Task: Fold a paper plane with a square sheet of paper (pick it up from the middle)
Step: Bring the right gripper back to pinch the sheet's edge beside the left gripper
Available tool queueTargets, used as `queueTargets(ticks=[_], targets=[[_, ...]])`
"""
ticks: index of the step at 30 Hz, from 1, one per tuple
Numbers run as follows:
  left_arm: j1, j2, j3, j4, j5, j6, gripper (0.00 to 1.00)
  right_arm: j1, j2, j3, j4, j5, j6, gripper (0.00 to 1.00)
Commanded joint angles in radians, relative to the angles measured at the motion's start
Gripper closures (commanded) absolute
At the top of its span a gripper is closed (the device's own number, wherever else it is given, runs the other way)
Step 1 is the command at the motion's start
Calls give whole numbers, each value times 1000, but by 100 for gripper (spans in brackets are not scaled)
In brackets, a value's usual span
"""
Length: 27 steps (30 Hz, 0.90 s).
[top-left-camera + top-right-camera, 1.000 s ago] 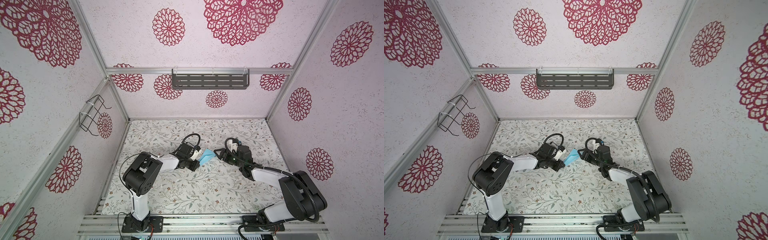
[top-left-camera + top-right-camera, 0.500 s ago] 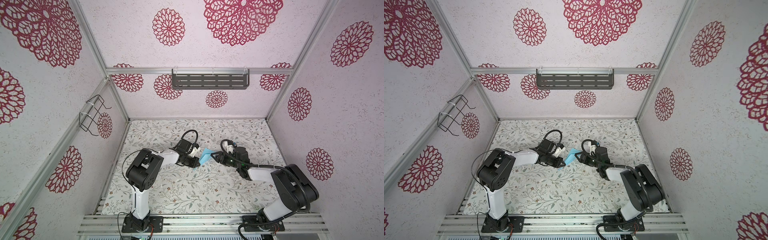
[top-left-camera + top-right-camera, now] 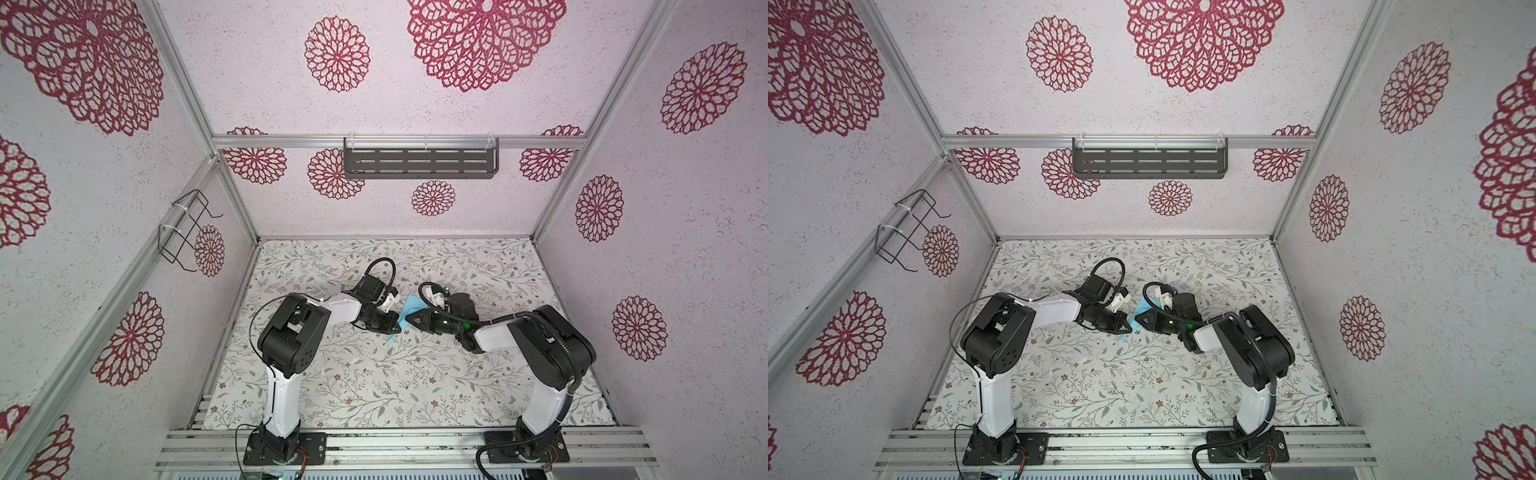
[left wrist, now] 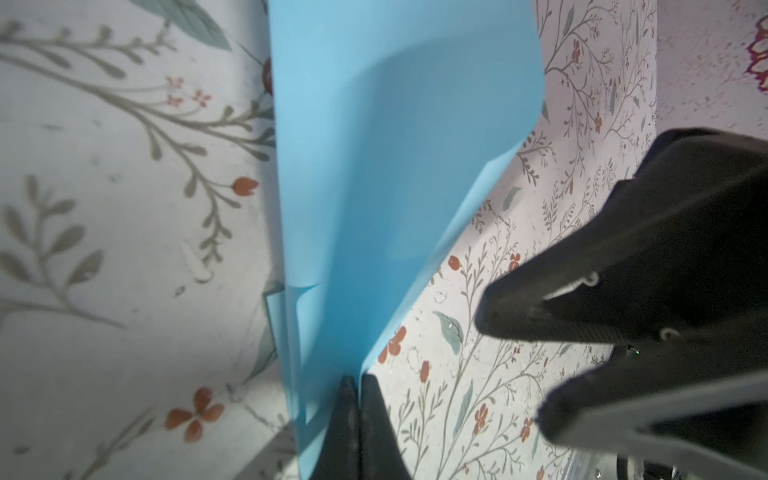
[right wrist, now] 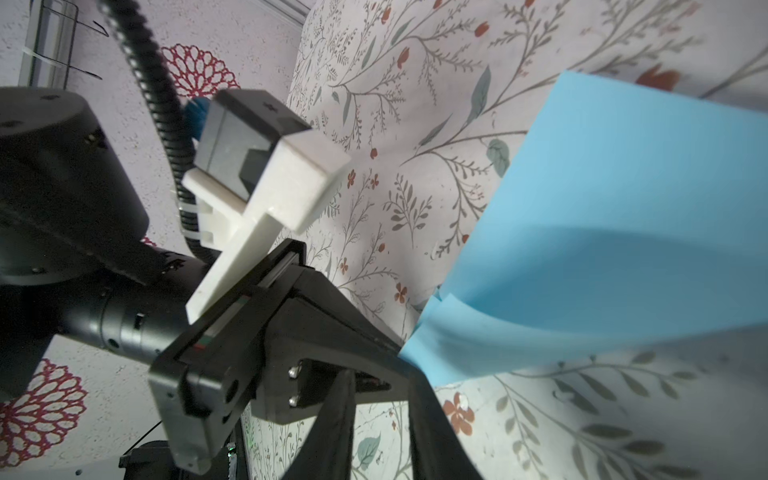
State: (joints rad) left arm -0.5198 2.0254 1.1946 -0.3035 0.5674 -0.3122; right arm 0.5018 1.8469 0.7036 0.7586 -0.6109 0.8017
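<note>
in both top views the thin light-blue square sheet of paper (image 3: 411, 308) (image 3: 1143, 309) stands bent at the middle of the bench (image 3: 374, 395), between the arms. left wrist view: the left end effector (image 4: 354, 384) is clamped on its edge; the right end effector (image 4: 509, 370) has its fingers apart, just beside the paper. right wrist view: the paper curls.

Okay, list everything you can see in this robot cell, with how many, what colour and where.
paper: one, light blue, mid-mat, curled
mat: one, white floral print, cell floor
shelf: one, grey, slotted, back wall
wire rack: one, black, left wall
walls: three, pale with red rosettes, left, back, right
arms: two, black and white, bases at the front
left pincer: one, black, shut on the paper
right pincer: one, black, jaws apart, beside the paper
</note>
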Motion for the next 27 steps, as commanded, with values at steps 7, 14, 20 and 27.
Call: queueTargets(ticks=[7,14,20,27], targets=[[14,23,-32,3,-7,-28,99,1,67,81,18,-68,-55,73],[16,22,-50,19,-16,-24,88,2,108,115,7,-74,-56,73],[17,29,-50,11,-39,-26,88,2,130,129,8,-81,-53,73],[25,44,-41,-26,-71,-62,94,-2,91,106,27,-116,-68,73]])
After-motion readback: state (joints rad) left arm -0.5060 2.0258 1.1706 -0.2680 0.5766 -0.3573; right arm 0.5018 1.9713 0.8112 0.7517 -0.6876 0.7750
